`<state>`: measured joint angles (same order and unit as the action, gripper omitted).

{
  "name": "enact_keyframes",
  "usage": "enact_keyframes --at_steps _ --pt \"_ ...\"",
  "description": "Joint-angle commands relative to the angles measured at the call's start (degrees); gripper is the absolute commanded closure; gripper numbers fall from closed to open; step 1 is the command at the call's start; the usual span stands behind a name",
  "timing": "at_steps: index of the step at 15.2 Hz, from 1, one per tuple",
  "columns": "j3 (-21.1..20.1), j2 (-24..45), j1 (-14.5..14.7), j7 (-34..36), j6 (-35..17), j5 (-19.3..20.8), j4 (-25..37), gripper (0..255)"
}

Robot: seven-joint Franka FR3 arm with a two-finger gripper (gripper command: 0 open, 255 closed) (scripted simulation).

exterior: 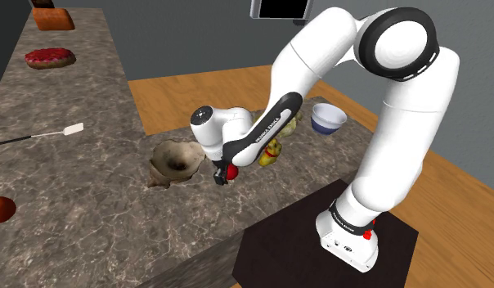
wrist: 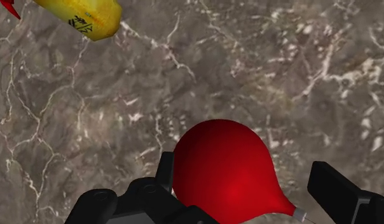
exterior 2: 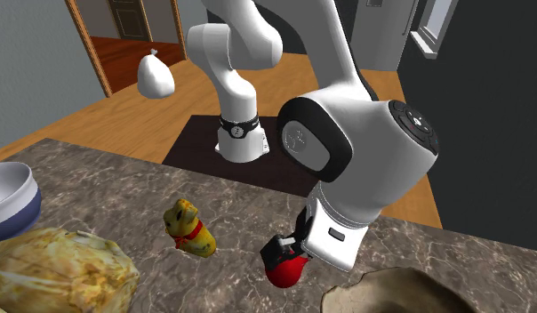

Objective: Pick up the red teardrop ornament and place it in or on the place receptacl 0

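The red teardrop ornament (wrist: 226,168) sits between the black fingers of my gripper (wrist: 238,188), round end against one finger (wrist: 164,172) and grey tip at the other (wrist: 337,188). In the shoulder view the gripper (exterior: 223,173) holds the ornament (exterior: 232,173) low over the marble counter (exterior: 114,204), just right of a brown rough bowl-like receptacle (exterior: 173,161). In the second exterior view the ornament (exterior 2: 287,270) hangs under the hand (exterior 2: 291,253), with the receptacle's rim (exterior 2: 396,289) to its right. Whether the ornament touches the counter is unclear.
A yellow figurine (exterior: 272,153) (exterior 2: 188,228) stands close to the gripper. A cabbage-like lump (exterior 2: 58,271) and a blue-and-white bowl (exterior: 328,118) lie beyond it. Further along the counter are a white spatula (exterior: 41,135), a red fruit (exterior: 0,209) and a red-topped pastry (exterior: 49,58).
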<state>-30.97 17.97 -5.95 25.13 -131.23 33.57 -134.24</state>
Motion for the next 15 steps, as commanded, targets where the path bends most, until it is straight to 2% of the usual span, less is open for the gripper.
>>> enact_keyframes --at_steps 1,2,3,11,15 --pt "-0.29 0.64 0.31 0.11 -0.28 -0.14 -0.51 0" --pt "-0.29 0.65 0.31 0.11 -0.28 -0.14 -0.51 0" --pt "-0.29 0.57 0.24 0.04 -0.33 -0.16 -0.61 255" --pt "0.17 1.46 0.3 0.12 -0.36 0.51 0.06 255" --pt "-1.39 -1.8 -0.42 -1.77 1.05 -2.44 -0.82 255"
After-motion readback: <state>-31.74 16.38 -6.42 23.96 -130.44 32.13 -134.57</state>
